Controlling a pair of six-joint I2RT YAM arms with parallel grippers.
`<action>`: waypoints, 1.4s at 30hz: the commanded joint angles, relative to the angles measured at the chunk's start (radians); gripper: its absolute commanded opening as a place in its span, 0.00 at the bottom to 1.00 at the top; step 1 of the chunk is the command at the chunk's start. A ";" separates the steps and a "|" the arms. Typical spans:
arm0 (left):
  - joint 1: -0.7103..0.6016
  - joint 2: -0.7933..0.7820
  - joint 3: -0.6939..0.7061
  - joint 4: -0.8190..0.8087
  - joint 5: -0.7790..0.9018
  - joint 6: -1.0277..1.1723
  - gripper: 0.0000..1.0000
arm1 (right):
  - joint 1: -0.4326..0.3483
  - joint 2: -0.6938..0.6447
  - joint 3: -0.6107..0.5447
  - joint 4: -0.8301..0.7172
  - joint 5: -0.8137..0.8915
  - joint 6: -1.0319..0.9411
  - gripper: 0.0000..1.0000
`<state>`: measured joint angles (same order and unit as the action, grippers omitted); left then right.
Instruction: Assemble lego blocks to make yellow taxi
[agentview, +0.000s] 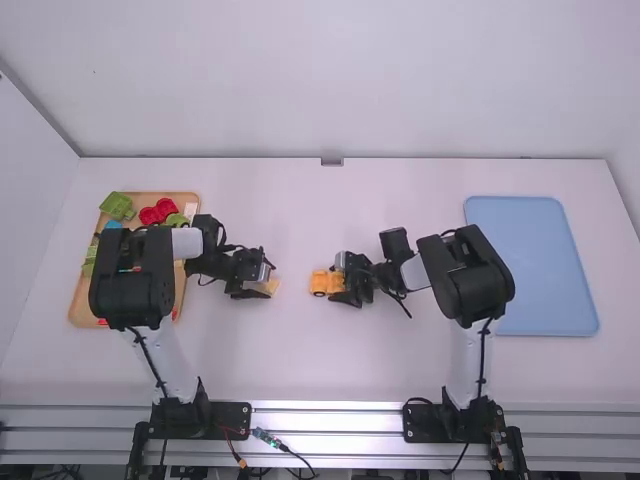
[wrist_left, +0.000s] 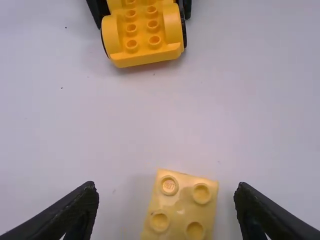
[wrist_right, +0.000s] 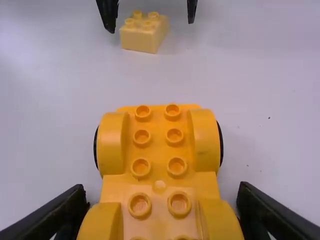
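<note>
Car (agentview: 320, 283) and brick (agentview: 271, 286) sit between the two arms in the high view, close together, presumably for joining; more blocks (agentview: 119, 205) wait in the tray (agentview: 80, 315). Over in the left wrist view, the left gripper (wrist_left: 166, 187) stands open around the brick, gaps either side, seemingly lined up to pick it. In the right wrist view, the right gripper (wrist_right: 161, 186) looks open around the car, studs up.
</note>
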<state>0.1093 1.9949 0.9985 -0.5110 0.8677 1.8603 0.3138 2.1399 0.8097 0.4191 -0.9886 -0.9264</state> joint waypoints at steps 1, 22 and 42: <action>0.002 0.014 -0.003 0.000 0.023 0.017 0.70 | 0.001 0.017 -0.005 -0.008 0.018 0.011 0.81; 0.003 0.043 -0.006 0.043 0.030 -0.072 0.69 | 0.001 0.017 -0.004 -0.008 0.017 0.014 0.87; 0.003 0.071 0.084 -0.111 0.006 0.012 0.58 | 0.000 0.017 -0.004 -0.008 0.017 0.014 0.87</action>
<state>0.1093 2.0567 1.0733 -0.6140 0.8623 1.8523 0.3141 2.1399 0.8097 0.4194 -0.9890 -0.9253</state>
